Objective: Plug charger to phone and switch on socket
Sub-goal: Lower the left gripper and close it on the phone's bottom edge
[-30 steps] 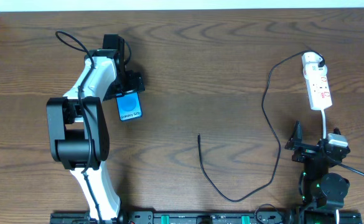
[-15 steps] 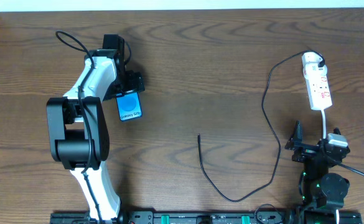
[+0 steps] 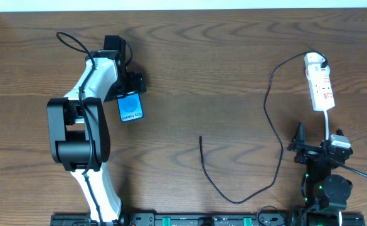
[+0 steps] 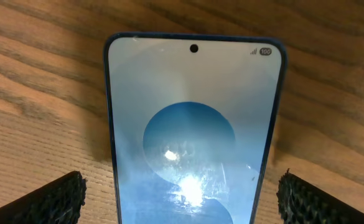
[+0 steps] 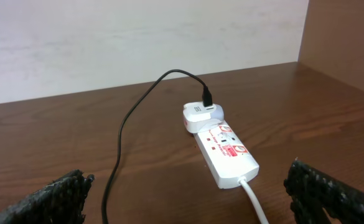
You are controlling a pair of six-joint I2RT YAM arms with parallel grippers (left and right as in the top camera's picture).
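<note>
left gripper (image 4: 182,193) released, straddling phone (image 4: 191,118), gaps both sides | right gripper (image 5: 188,190) released, socket (image 5: 228,152) well ahead, charger (image 5: 122,134) leftward

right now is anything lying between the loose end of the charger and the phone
Nothing visible does: only bare table lies between the charger tip and the phone. The left gripper is open at the phone, with one finger on either side and neither touching it.
</note>
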